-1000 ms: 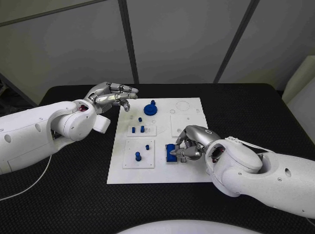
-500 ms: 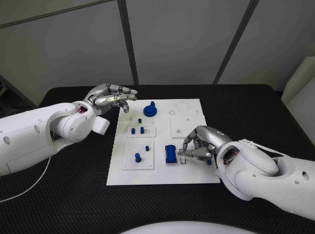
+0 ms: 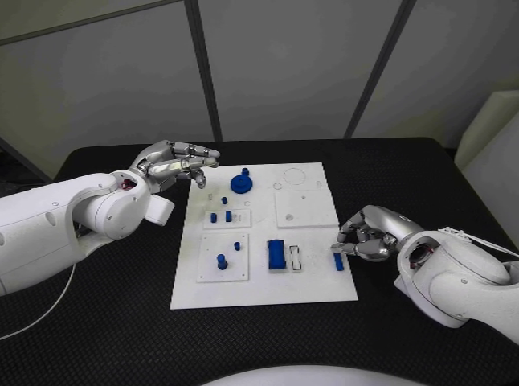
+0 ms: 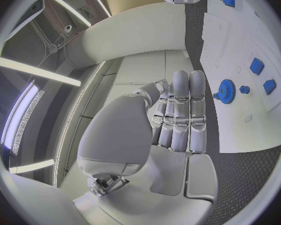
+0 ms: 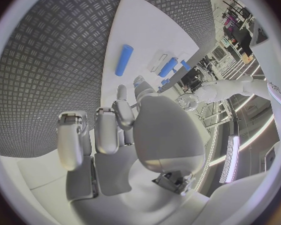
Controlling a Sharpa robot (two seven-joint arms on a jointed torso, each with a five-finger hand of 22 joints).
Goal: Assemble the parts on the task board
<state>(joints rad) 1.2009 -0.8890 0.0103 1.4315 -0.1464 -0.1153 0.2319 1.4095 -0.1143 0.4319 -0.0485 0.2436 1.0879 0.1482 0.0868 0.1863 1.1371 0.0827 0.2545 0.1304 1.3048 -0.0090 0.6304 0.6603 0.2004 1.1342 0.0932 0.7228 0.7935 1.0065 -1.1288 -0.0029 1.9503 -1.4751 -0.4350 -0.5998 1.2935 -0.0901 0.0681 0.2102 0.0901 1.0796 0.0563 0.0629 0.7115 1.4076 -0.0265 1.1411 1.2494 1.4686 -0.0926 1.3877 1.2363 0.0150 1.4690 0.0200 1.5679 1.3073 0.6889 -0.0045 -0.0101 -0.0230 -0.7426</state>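
Note:
The white task board [image 3: 312,285] lies mid-table. In it stand a blue block [image 3: 278,255], a blue gear [image 3: 241,183] and several small blue pegs [image 3: 222,216]. One loose blue peg [image 3: 338,261] lies flat at the board's right edge. My right hand [image 3: 369,233] hovers just beyond that edge with its fingers curled in, holding nothing. In the right wrist view the peg [image 5: 123,59] lies on the board [image 5: 140,30], apart from the right hand [image 5: 109,130]. My left hand [image 3: 176,163] hangs over the far left corner, fingers curled and nothing in them. The left wrist view shows this hand [image 4: 178,115] beside the gear [image 4: 227,91].
The black table [image 3: 109,281] runs around the board on all sides. Grey wall panels rise behind its far edge. A white slotted piece [image 3: 296,256] sits on the board right next to the blue block.
My right hand has let go of the blue block and moved right to the board's edge. The block stays standing in the board. The left hand has barely moved.

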